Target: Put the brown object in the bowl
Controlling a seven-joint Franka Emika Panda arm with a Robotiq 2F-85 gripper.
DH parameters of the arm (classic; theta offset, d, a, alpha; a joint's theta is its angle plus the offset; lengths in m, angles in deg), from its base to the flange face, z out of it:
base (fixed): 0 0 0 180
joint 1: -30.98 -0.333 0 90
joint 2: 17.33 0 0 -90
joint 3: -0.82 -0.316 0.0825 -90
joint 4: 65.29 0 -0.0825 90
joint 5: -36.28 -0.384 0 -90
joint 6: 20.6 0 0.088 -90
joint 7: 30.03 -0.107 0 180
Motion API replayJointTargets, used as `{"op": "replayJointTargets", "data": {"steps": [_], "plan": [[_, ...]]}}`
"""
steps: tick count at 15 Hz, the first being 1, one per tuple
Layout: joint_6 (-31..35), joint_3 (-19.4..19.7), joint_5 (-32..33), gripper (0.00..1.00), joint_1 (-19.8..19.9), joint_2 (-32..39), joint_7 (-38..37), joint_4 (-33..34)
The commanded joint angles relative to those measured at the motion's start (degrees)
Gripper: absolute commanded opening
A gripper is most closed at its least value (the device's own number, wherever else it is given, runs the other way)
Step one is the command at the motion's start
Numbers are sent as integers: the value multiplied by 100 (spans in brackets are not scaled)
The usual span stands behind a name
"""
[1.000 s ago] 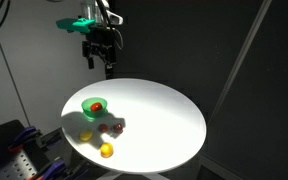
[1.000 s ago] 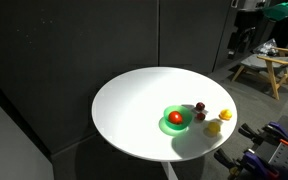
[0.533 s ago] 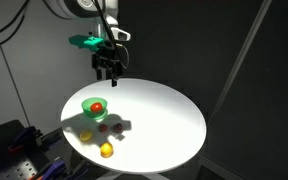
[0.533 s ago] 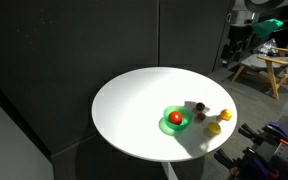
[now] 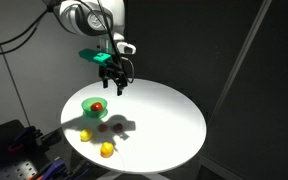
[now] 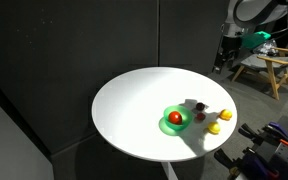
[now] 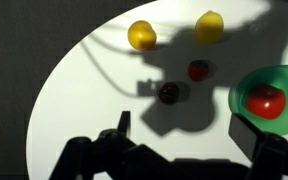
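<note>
Jaws spread; brown object (image 7: pixel 169 93) looks round.

Over the last second the gripper (image 5: pixel 115 86) has come down and forward in both exterior views, from high above the far rim of the counter (image 5: pixel 169 125) to a lower station just over that rim, nearer the bowl (image 5: pixel 92 106). More of the white arm (image 5: pixel 89 17) has entered the top of the picture. The gripper's shadow (image 5: pixel 120 124) beside the bowl has spread wider.
</note>
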Motion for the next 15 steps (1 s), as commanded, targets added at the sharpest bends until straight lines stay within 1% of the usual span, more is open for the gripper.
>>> {"op": "replayJointTargets", "data": {"steps": [1,2,3,15], "plan": [[125,22,-229,100,22,261,191,185],[103,6,-156,100,26,289,135,192],[96,-17,-94,100,19,183,29,56],[96,-17,-94,100,20,263,29,118]]}}
